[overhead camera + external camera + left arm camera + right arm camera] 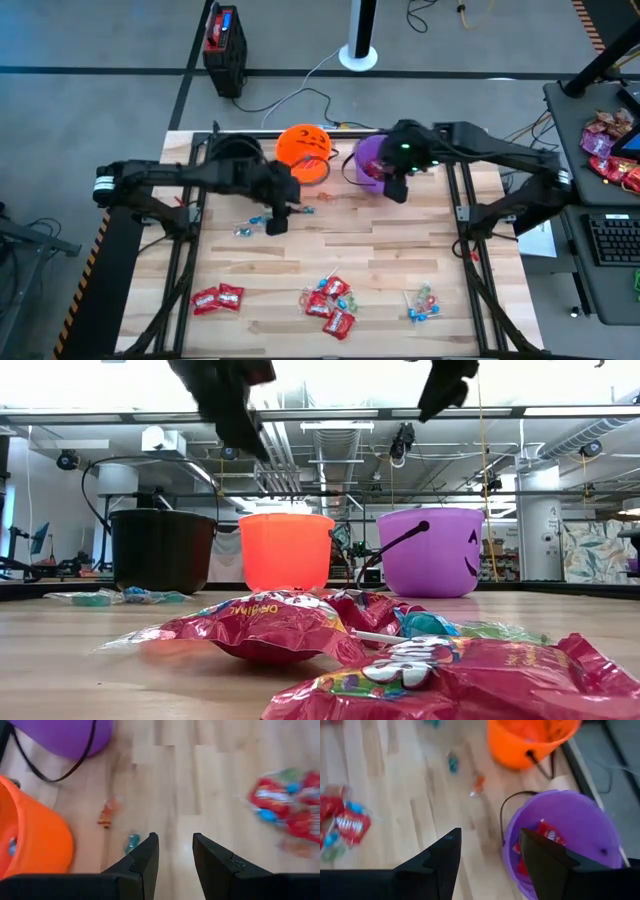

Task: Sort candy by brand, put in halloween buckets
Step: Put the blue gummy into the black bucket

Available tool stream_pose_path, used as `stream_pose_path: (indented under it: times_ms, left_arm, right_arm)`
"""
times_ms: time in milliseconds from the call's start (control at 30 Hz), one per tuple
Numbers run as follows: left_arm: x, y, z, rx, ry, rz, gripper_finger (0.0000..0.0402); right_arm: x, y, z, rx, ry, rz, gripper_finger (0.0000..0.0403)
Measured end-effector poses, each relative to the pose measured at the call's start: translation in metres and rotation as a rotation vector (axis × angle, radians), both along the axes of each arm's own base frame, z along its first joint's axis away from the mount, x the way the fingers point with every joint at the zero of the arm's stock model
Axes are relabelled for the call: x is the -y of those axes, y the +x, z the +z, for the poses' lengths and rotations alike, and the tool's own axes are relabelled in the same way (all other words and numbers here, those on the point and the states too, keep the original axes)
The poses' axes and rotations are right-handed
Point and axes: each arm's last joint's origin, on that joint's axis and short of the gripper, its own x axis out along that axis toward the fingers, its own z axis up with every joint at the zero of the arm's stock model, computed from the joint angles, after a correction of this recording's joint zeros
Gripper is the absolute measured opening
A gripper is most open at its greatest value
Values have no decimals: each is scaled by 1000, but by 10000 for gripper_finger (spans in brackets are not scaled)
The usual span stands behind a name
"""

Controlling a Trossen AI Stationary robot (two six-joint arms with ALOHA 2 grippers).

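left gripper [175, 857] open, empty, above table [400, 250] beside orange bucket [303, 150], blue candy [131, 841] just by its fingertip | right gripper [490, 855] part open, empty, over rim of purple bucket [570, 830] holding red packets [547, 832] | more candy [328, 298] lay near front edge

Black bucket [162, 550], orange bucket [286, 550], purple bucket [430, 550] behind red packets [260, 628].

Two dark jointed arms, white bands near bases, blocky black end effector fingers [215, 865]
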Motion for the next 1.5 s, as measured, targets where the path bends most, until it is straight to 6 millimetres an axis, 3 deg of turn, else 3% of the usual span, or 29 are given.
stream_pose_path:
  times_ms: [233, 400, 600, 733, 967, 1367, 1500]
  left_arm:
    - [4, -2, -52, 48, 79, 15, 104]
    - [3, 4, -64, 68, 81, 17, 104]
    - [-5, 33, -102, -48, 148, 7, 104]
    - [-16, 39, -126, -145, 191, 62, 104]
    - [-28, 41, -142, -202, 177, 74, 104]
    - [-25, 44, -157, -224, 71, 4, 103]
    - [-23, 45, -159, -229, 52, 22, 74]
  right_arm:
    - [-7, -35, -1, 223, 31, -173, 194]
    - [-9, -28, -12, 219, 55, -182, 194]
    - [-4, -8, -28, 138, 28, -145, 194]
    - [-3, -2, -35, 105, 34, -144, 194]
    - [-2, 1, -37, 98, 36, -146, 194]
    - [-2, 1, -36, 101, 39, -150, 194]
    - [-2, 1, -36, 101, 39, -149, 194]
